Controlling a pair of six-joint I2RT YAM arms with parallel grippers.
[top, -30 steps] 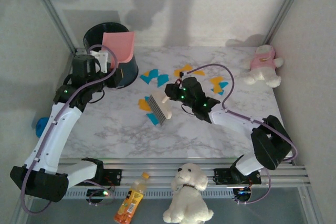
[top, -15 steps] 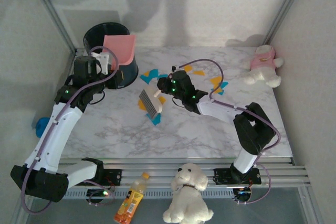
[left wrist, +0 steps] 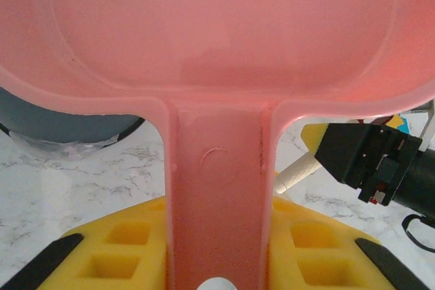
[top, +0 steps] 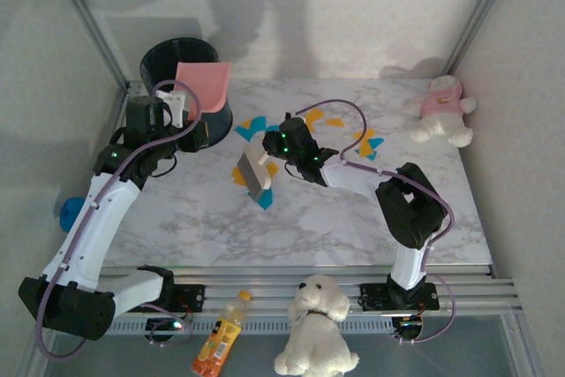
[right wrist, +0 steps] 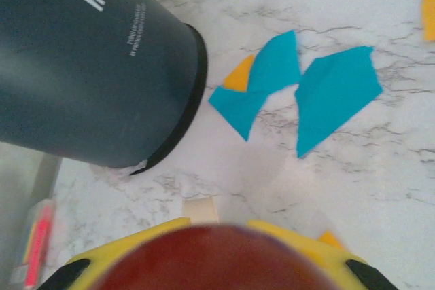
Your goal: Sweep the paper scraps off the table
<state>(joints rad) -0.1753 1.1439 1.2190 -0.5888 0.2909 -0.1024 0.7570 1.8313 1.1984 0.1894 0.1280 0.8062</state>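
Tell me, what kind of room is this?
Probably a robot practice booth, not a home: two robot arms bolted to a rail-framed table, plain white walls around it, and props like plush toys and paper scraps.

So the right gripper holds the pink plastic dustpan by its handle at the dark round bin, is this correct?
No, the gripper is wrong. It is the left gripper that holds the pink plastic dustpan by its handle at the dark round bin. The left wrist view shows the handle between its yellow pads; the right gripper holds the grey brush.
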